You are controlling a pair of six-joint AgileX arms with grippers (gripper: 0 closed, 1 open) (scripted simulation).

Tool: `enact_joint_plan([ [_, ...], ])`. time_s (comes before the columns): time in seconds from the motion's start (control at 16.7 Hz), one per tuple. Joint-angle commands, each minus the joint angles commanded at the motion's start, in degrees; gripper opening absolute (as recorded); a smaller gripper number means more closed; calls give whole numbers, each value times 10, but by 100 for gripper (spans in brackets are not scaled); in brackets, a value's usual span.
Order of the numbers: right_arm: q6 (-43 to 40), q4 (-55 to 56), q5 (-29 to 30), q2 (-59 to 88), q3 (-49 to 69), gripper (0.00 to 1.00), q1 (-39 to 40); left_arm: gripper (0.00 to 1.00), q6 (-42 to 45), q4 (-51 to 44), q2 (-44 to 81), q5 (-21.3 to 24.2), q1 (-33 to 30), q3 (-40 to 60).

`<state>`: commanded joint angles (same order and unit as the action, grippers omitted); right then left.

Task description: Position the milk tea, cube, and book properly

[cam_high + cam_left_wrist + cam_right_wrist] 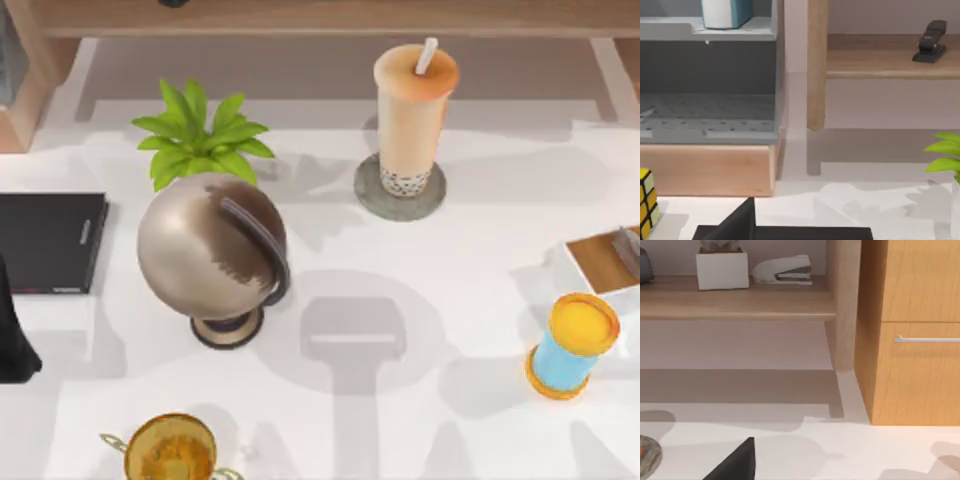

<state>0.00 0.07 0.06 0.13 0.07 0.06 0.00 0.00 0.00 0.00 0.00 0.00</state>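
Observation:
The milk tea [415, 115], a tall cup with an orange lid and white straw, stands on a round grey coaster [372, 198] at the table's back middle. In the left wrist view, the light-blue book [726, 12] stands on a grey shelf [705, 30]. The yellow-faced cube [646, 204] sits on the table below that shelf. A dark part of my left gripper [740, 222] shows low in that view, and its arm [10, 340] is at the table's left edge. My right gripper [737, 462] appears as a dark wedge near the coaster's edge [647, 455].
A globe [212, 250], a green plant [200, 135] and a black slab [50, 240] fill the left side. A blue cylinder with yellow ends [572, 345] and a wooden tray [600, 262] are at the right. A gold trophy [170, 450] stands at the front.

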Motion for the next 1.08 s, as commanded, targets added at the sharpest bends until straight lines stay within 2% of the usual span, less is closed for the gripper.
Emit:
enact_joint_plan([
  [0.54, 0, -1, -1, -1, -1, 100, -1, 100, 5, -17, 27, 1, 6, 27],
  [0.78, 0, -1, -1, -1, -1, 100, -1, 100, 24, -83, 131, 4, 28, 133],
  [1.08, 0, -1, -1, -1, -1, 100, -1, 100, 63, -216, 345, 11, 73, 353],
])
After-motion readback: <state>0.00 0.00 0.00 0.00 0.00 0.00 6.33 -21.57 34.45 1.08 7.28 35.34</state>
